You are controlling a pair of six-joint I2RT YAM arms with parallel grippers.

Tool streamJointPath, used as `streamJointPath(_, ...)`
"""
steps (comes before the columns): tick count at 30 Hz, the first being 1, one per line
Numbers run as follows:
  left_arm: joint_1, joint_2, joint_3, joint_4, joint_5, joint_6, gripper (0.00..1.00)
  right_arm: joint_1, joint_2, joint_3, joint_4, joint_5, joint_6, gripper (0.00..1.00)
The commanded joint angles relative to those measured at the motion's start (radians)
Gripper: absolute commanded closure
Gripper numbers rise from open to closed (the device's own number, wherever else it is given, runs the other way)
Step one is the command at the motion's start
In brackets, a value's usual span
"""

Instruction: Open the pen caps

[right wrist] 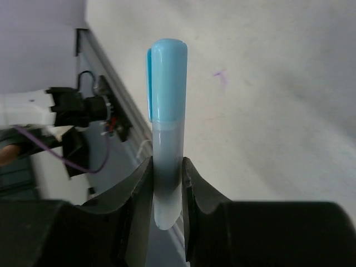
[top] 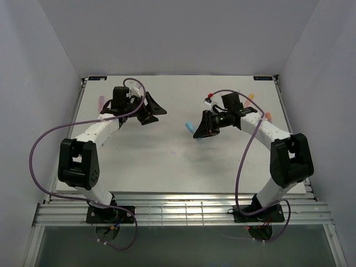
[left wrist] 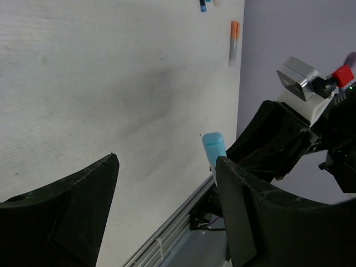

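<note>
My right gripper (top: 199,128) is shut on the pale body of a light blue highlighter (right wrist: 166,161) and holds it above the table, cap end pointing left. Its light blue cap (right wrist: 167,78) is on the pen and sticks out past the fingertips; it also shows in the top view (top: 189,125). My left gripper (top: 151,111) is open and empty, to the left of that cap with a gap between. In the left wrist view the cap (left wrist: 214,149) shows just beyond my right finger (left wrist: 250,211), not between the jaws (left wrist: 167,161).
A pink pen (top: 101,103) lies at the table's left edge. Orange pens (top: 250,95) (top: 268,115) lie behind the right arm at the right edge. The left wrist view shows an orange pen (left wrist: 234,39) and a dark blue pen (left wrist: 203,5) far off.
</note>
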Motion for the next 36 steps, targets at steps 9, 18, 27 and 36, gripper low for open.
streamJointPath(9,-0.144,-0.172,-0.205,0.366,0.099,-0.239,0.29,0.069,-0.139,-0.396,1.194,-0.389,0.957,0.92)
streamJointPath(18,-0.214,-0.195,-0.232,0.389,0.059,-0.275,0.37,0.087,-0.072,-0.43,1.539,-0.326,1.231,0.92)
streamJointPath(27,-0.215,-0.214,-0.177,0.301,0.002,-0.27,0.3,0.09,-0.083,-0.476,1.591,-0.318,1.246,0.92)
streamJointPath(36,-0.214,-0.207,-0.105,0.176,-0.102,-0.246,0.25,0.076,-0.195,-0.422,0.939,-0.259,0.799,0.92)
